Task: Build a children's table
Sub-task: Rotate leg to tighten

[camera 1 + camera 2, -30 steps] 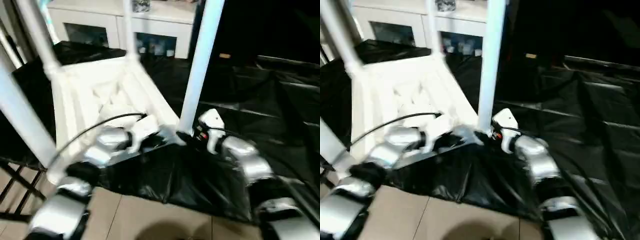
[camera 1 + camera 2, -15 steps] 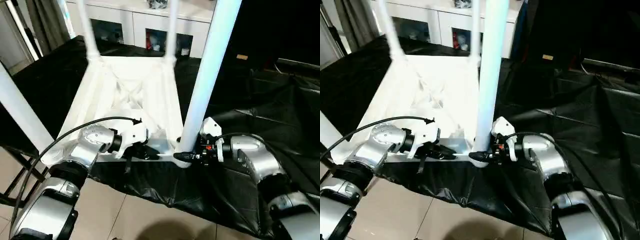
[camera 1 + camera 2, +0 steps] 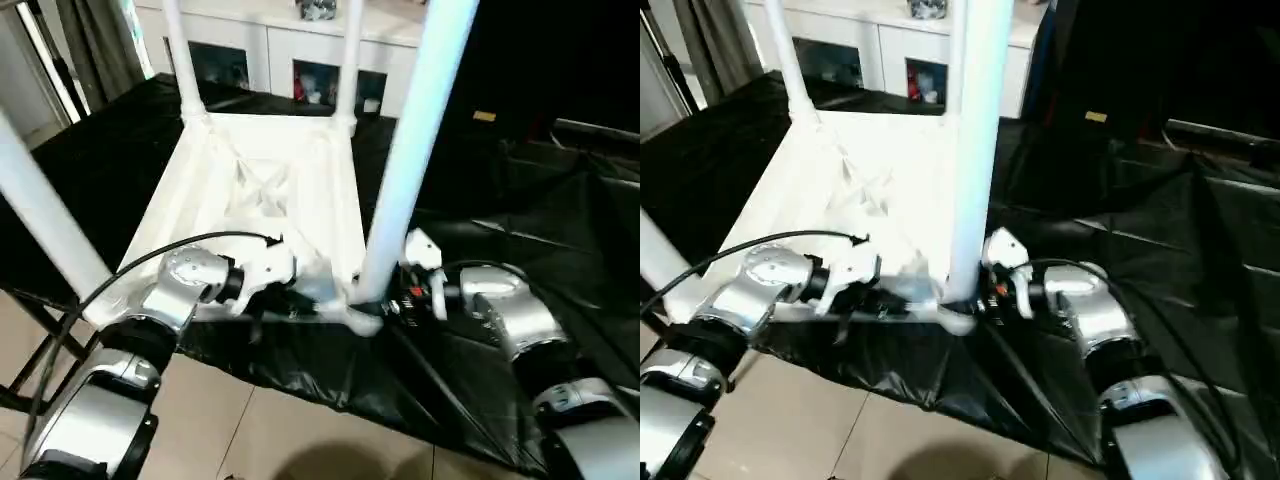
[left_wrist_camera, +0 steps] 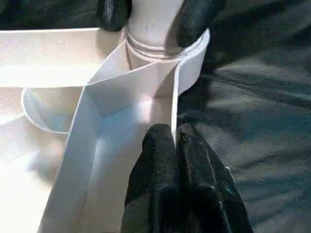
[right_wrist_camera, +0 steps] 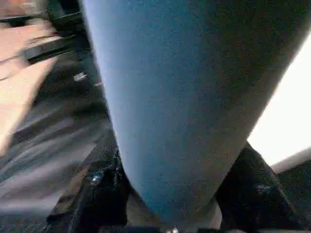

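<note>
Table (image 3: 270,190) lies upside down on black sheet (image 3: 520,230), all four legs pointing up.

Left claw (image 4: 174,145): closed tight, pinching the thin rim (image 4: 174,104) of the top just short of the near corner socket (image 4: 192,58).

Right claw (image 3: 392,305): on the other side of that socket, fingers (image 4: 197,17) set around the base of the near leg (image 3: 410,150), one either side, holding it.

Step, as I judge: seating the last leg in its socket. Next move likely calls for the left claw to hold the rim down while the right twists or presses the leg home, keeping it upright.
</note>
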Robot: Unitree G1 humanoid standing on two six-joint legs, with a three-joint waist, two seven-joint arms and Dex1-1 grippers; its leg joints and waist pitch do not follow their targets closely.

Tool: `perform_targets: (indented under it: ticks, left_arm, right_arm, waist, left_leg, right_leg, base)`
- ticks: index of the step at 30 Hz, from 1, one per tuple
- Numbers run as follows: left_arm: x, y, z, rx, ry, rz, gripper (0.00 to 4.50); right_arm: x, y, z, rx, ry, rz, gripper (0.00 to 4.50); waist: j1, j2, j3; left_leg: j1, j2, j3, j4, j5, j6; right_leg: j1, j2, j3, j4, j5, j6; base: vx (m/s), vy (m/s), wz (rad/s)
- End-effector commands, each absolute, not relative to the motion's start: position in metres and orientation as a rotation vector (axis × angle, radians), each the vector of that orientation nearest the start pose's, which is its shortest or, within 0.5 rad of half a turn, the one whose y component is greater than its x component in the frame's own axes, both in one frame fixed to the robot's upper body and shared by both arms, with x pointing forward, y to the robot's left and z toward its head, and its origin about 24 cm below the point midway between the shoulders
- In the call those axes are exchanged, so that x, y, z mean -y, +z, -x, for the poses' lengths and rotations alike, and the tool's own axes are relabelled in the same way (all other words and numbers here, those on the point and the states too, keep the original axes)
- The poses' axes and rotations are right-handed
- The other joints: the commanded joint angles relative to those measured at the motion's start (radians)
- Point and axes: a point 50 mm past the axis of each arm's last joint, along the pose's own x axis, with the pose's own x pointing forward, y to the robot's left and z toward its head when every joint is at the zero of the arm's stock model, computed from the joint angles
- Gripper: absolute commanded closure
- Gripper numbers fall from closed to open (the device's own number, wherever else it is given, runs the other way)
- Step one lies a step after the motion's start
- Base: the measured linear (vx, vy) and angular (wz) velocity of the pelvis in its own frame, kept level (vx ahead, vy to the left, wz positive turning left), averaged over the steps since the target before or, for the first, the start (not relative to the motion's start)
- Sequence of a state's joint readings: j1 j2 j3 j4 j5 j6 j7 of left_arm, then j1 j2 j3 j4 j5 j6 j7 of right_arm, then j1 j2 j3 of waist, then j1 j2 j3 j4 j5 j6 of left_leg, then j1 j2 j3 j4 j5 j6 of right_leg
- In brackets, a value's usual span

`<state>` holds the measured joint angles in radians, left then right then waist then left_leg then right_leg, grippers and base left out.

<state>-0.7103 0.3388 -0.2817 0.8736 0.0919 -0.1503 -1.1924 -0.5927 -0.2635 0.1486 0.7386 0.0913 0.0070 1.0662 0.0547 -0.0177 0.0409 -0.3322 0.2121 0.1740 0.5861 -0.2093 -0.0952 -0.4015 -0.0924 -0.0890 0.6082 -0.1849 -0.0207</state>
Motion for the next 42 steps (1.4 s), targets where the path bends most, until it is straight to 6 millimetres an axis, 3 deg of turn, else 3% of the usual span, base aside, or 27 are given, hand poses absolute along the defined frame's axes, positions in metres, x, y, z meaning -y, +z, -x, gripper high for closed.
perform_targets:
  ticks: [1,3,6,7,8,9,10,11,12,16,19,21,24,28,32,33,37,38,42]
  left_arm:
    - [-0.133,0.042,-0.337,-0.430,-1.216,-0.502,4.50]
    - [-0.130,0.041,-0.338,-0.425,-1.190,-0.503,4.50]
    - [-0.116,0.039,-0.339,-0.414,-1.148,-0.470,4.50]
    - [-0.108,0.038,-0.339,-0.409,-1.131,-0.451,4.50]
    - [-0.108,0.038,-0.339,-0.409,-1.131,-0.451,4.50]
    - [-0.099,0.037,-0.339,-0.400,-1.109,-0.433,4.50]
    - [-0.090,0.036,-0.338,-0.390,-1.094,-0.415,4.50]
    - [-0.090,0.036,-0.338,-0.390,-1.094,-0.415,4.50]
    - [-0.083,0.035,-0.338,-0.384,-1.087,-0.410,4.50]
    - [-0.077,0.034,-0.338,-0.377,-1.094,-0.427,4.50]
    - [-0.078,0.035,-0.338,-0.368,-1.106,-0.437,4.50]
    - [-0.079,0.035,-0.338,-0.366,-1.109,-0.439,4.50]
    - [-0.087,0.035,-0.334,-0.364,-1.173,-0.443,4.50]
    - [-0.098,0.035,-0.328,-0.370,-1.277,-0.466,4.50]
    - [-0.109,0.036,-0.325,-0.389,-1.350,-0.504,4.50]
    - [-0.109,0.036,-0.325,-0.389,-1.350,-0.504,4.50]
    - [-0.116,0.038,-0.323,-0.407,-1.400,-0.514,4.50]
    - [-0.119,0.040,-0.322,-0.413,-1.447,-0.506,4.50]
    - [-0.122,0.041,-0.320,-0.426,-1.498,-0.504,4.50]
  right_arm:
    - [0.128,0.023,-0.323,-0.358,1.018,0.129,2.40]
    - [0.127,0.019,-0.323,-0.363,0.954,0.120,2.44]
    - [0.123,0.009,-0.324,-0.377,0.803,0.084,2.51]
    - [0.118,0.005,-0.325,-0.383,0.716,0.049,2.52]
    - [0.118,0.005,-0.325,-0.383,0.716,0.049,2.53]
    - [0.110,0.002,-0.325,-0.383,0.657,0.032,2.53]
    - [0.097,0.001,-0.325,-0.383,0.609,0.001,2.53]
    - [0.097,0.001,-0.325,-0.383,0.609,0.001,2.53]
    - [0.084,0.001,-0.324,-0.377,0.588,-0.016,2.53]
    - [0.065,0.008,-0.326,-0.335,0.594,-0.009,2.53]
    - [0.073,0.016,-0.332,-0.266,0.580,0.052,1.82]
    - [0.074,0.017,-0.332,-0.261,0.584,0.051,1.80]
    - [0.089,0.023,-0.333,-0.256,0.709,0.029,1.39]
    - [0.102,0.024,-0.326,-0.287,0.910,0.123,1.29]
    - [0.111,0.024,-0.317,-0.326,1.101,0.160,1.29]
    - [0.111,0.024,-0.317,-0.326,1.101,0.160,1.29]
    - [0.118,0.025,-0.312,-0.354,1.208,0.172,1.29]
    - [0.123,0.026,-0.309,-0.385,1.280,0.172,1.54]
    - [0.127,0.027,-0.306,-0.426,1.353,0.174,1.68]
  waist:
    - [-0.004,-0.003,-0.042]
    - [-0.011,-0.004,-0.042]
    - [-0.023,-0.003,-0.042]
    - [-0.028,0.006,-0.042]
    - [-0.030,0.004,-0.042]
    - [-0.031,0.005,-0.043]
    - [-0.032,0.013,-0.042]
    - [-0.035,0.009,-0.042]
    - [-0.036,0.008,-0.043]
    - [-0.047,0.011,-0.044]
    - [-0.052,0.006,-0.045]
    - [-0.051,0.008,-0.045]
    - [-0.050,0.006,-0.046]
    - [-0.048,0.002,-0.053]
    - [-0.046,0.003,-0.061]
    - [-0.043,0.005,-0.061]
    - [-0.031,0.003,-0.058]
    - [-0.027,0.003,-0.057]
    - [-0.010,0.001,-0.054]
  left_leg:
    - [-0.005,0.016,-0.002,-0.077,-0.258,0.013]
    - [-0.008,0.015,-0.006,-0.078,-0.262,0.010]
    - [-0.011,0.012,-0.008,-0.079,-0.277,0.016]
    - [-0.007,0.014,-0.007,-0.080,-0.286,0.011]
    - [-0.008,0.013,-0.009,-0.081,-0.289,0.010]
    - [-0.012,0.010,-0.010,-0.081,-0.292,0.015]
    - [-0.008,0.011,-0.009,-0.081,-0.296,0.012]
    - [-0.007,0.010,-0.009,-0.081,-0.302,0.005]
    - [-0.008,0.010,-0.011,-0.083,-0.306,0.004]
    - [-0.009,0.010,-0.012,-0.085,-0.333,0.011]
    - [-0.012,0.013,-0.011,-0.086,-0.326,0.021]
    - [-0.012,0.013,-0.009,-0.086,-0.318,0.024]
    - [-0.013,0.015,-0.007,-0.085,-0.311,0.036]
    - [-0.024,0.014,-0.004,-0.077,-0.224,0.075]
    - [-0.023,0.016,0.000,-0.067,-0.122,0.114]
    - [-0.018,0.018,0.002,-0.066,-0.110,0.128]
    - [-0.016,0.024,0.006,-0.067,-0.114,0.134]
    - [-0.015,0.026,0.007,-0.068,-0.130,0.127]
    - [-0.011,0.028,0.009,-0.070,-0.155,0.101]
  right_leg:
    - [0.045,-0.057,0.048,-0.098,-0.464,-0.147]
    - [0.043,-0.056,0.047,-0.104,-0.492,-0.121]
    - [0.042,-0.051,0.046,-0.106,-0.499,-0.115]
    - [0.036,-0.051,0.049,-0.109,-0.482,-0.121]
    - [0.037,-0.050,0.047,-0.108,-0.481,-0.121]
    - [0.040,-0.049,0.045,-0.107,-0.481,-0.117]
    - [0.036,-0.048,0.047,-0.108,-0.475,-0.119]
    - [0.034,-0.047,0.047,-0.109,-0.470,-0.122]
    - [0.036,-0.048,0.045,-0.109,-0.475,-0.120]
    - [0.035,-0.046,0.045,-0.110,-0.450,-0.127]
    - [0.038,-0.048,0.047,-0.109,-0.417,-0.142]
    - [0.038,-0.048,0.048,-0.107,-0.397,-0.150]
    - [0.041,-0.047,0.051,-0.103,-0.358,-0.169]
    - [0.054,-0.050,0.053,-0.089,-0.240,-0.206]
    - [0.060,-0.050,0.053,-0.067,-0.062,-0.272]
    - [0.059,-0.049,0.052,-0.065,-0.029,-0.288]
    - [0.060,-0.049,0.049,-0.061,-0.030,-0.298]
    - [0.059,-0.049,0.049,-0.064,-0.062,-0.294]
    - [0.055,-0.052,0.052,-0.068,-0.117,-0.281]
  base:
    - [0.000,0.000,0.00]
    - [0.000,0.000,0.00]
    - [0.000,0.000,0.00]
    - [0.000,0.000,0.00]
    - [0.000,0.000,0.00]
    - [0.000,0.000,0.00]
    - [0.000,0.000,0.00]
    - [0.000,0.000,0.00]
    - [0.000,0.000,0.00]
    - [0.000,0.000,0.00]
    - [0.000,0.000,0.00]
    - [0.000,0.000,0.00]
    - [0.000,0.000,0.00]
    - [0.000,0.000,0.00]
    - [0.000,0.000,0.00]
    - [0.000,0.000,0.00]
    - [0.000,0.000,0.00]
    - [0.000,0.000,0.00]
    - [0.000,0.000,0.00]
